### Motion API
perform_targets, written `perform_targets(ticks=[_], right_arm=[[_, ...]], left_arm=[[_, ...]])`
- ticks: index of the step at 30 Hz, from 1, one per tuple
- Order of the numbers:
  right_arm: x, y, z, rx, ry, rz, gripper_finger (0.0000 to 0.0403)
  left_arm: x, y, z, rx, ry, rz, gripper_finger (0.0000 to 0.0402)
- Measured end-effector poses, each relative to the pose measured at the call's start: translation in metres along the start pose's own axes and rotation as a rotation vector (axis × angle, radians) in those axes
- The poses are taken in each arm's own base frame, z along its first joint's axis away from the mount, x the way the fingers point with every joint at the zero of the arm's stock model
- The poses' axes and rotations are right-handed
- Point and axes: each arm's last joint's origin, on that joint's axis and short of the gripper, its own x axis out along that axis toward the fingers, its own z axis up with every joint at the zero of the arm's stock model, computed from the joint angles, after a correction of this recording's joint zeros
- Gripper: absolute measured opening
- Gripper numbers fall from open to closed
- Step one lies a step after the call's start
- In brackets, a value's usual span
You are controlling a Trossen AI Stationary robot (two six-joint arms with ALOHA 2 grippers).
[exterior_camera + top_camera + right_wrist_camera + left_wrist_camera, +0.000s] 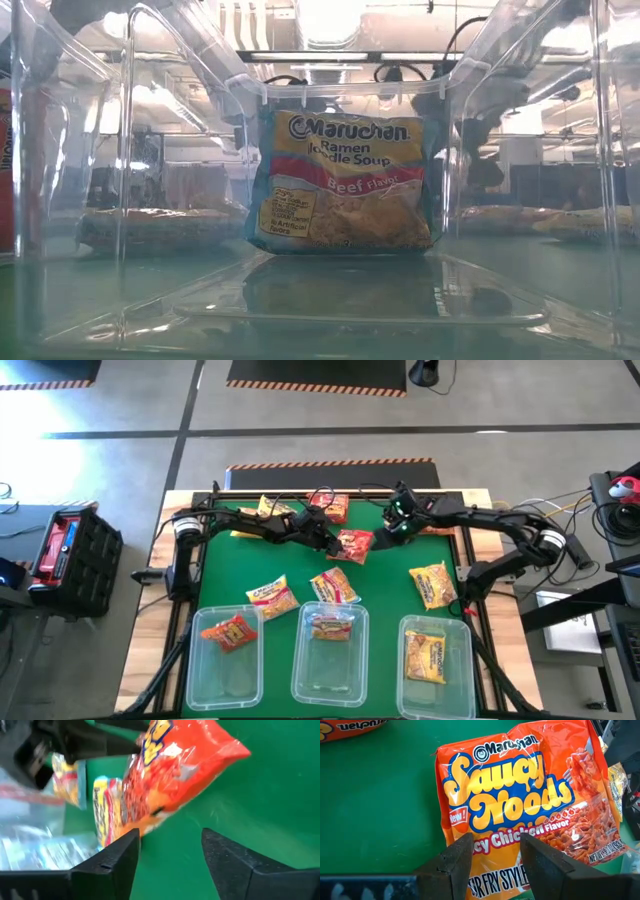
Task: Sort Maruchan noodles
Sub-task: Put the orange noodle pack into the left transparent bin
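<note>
An orange-red Maruchan Saucy Noods packet [357,546] [520,790] [175,765] sits at the far middle of the green mat, in my left gripper [334,541] [496,842], which is shut on it. My right gripper [399,531] [170,837] is open just right of the packet, with nothing between its fingers. Three yellow packets [272,598] [335,585] [433,582] lie flat on the mat nearer the tubs. Two more [270,508] [335,508] lie at the far edge. My left gripper pinches the orange-red packet between its two fingers at one short end [495,877], near the "Stir Fry Style" print. The fingers come at it from the table's left, slanting down. In the right wrist view the packet is tilted, and its free end [220,745] is off the mat.
Three clear tubs stand along the near edge. The left tub [200,680] holds a red packet, the middle tub [305,680] [130,200] a yellow-pink Beef packet [345,180] leaning on its far wall, and the right tub [462,670] a yellow packet. A black crate [75,550] sits left of the table.
</note>
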Motion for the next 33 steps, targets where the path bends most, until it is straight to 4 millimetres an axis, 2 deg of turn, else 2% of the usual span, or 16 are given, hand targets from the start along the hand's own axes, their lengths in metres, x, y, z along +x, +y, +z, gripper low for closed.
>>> perform_targets(ticks=[6, 12, 19, 33], right_arm=[[0.01, -0.007, 0.003, 0.091, -0.093, 0.061, 0.0215], [0.016, -0.014, 0.002, 0.159, -0.146, 0.023, 0.0215], [0.018, -0.016, 0.005, 0.174, -0.189, -0.005, 0.0215], [0.044, -0.021, 0.02, 0.195, -0.253, 0.076, 0.0215]], left_arm=[[0.0, 0.0, 0.0, -0.001, 0.0, 0.002, 0.0148], [0.0, 0.0, 0.0, -0.001, -0.001, 0.003, 0.0148], [0.0, 0.0, 0.0, -0.001, 0.0, 0.003, 0.0148], [0.0, 0.001, 0.0, -0.003, 0.002, 0.005, 0.0148]])
